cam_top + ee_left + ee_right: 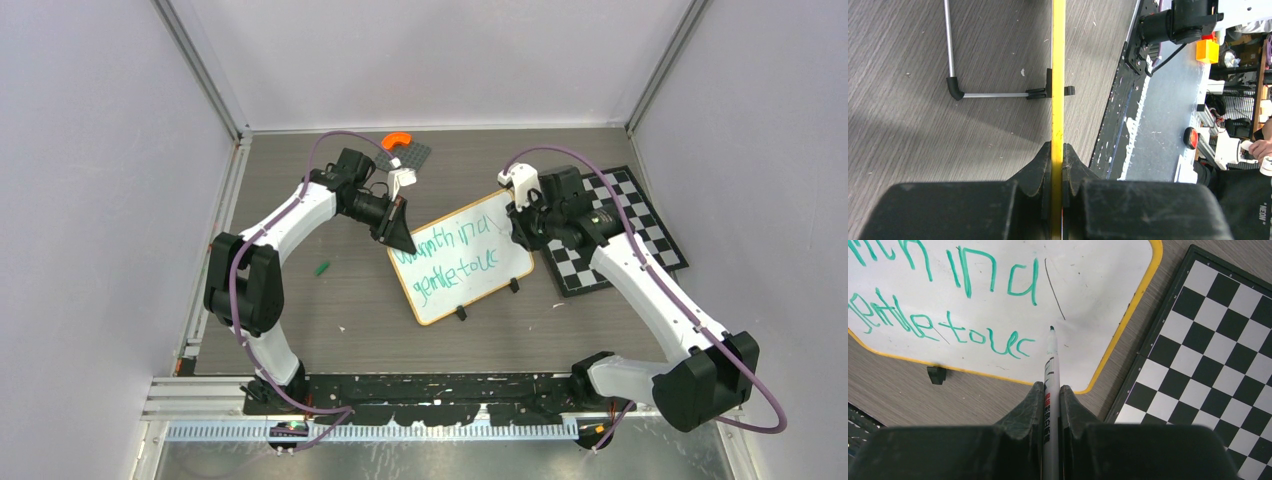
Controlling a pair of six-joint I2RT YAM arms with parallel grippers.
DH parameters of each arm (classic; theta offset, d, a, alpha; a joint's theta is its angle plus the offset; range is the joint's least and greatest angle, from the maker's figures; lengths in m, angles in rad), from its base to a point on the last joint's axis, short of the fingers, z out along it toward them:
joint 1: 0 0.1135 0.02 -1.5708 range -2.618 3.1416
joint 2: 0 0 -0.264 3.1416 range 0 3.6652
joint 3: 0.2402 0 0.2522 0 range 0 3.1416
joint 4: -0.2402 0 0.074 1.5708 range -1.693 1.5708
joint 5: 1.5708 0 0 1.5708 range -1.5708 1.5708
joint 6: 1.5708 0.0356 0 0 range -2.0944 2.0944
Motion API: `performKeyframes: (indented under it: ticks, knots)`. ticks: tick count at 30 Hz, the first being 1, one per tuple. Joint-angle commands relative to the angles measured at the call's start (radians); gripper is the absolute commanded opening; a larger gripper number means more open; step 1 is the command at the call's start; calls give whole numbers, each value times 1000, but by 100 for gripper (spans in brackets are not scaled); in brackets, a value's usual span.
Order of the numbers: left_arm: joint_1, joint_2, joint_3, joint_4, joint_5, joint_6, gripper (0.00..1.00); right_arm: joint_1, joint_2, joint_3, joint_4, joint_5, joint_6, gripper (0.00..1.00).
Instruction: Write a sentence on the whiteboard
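Observation:
The whiteboard [470, 285], white with an orange-yellow frame, stands tilted at the table's middle. Green lettering [452, 256] runs in two lines, reading about "Warmth in a / gentle touc". My left gripper [398, 228] is shut on the board's upper-left frame edge, which shows edge-on as a yellow strip [1058, 75] between the fingers. My right gripper [520, 222] is shut on a white marker [1050, 385]. The marker's green tip hovers just right of the last letter "c" [1022, 346] on the board [1088, 280].
A black-and-white checkerboard [618, 235] lies right of the board, also in the right wrist view [1213, 355]. A green cap [322, 268] lies on the table at left. An orange piece [397, 141] on a dark mat sits at the back. The wire stand [955, 85] props the board.

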Motion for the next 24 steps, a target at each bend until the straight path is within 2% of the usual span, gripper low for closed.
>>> performKeyframes:
  ticks: [1, 13, 24]
  knots:
    - [-8, -36, 10, -13, 1, 13, 0, -5, -1, 6, 48, 19, 15, 0]
    - [-8, -40, 5, -11, -2, 12, 0, -4, 30, -15, 45, -20, 14, 0]
    - [-8, -37, 4, -11, -6, 12, 0, -4, 38, -80, 31, 4, -16, 0]
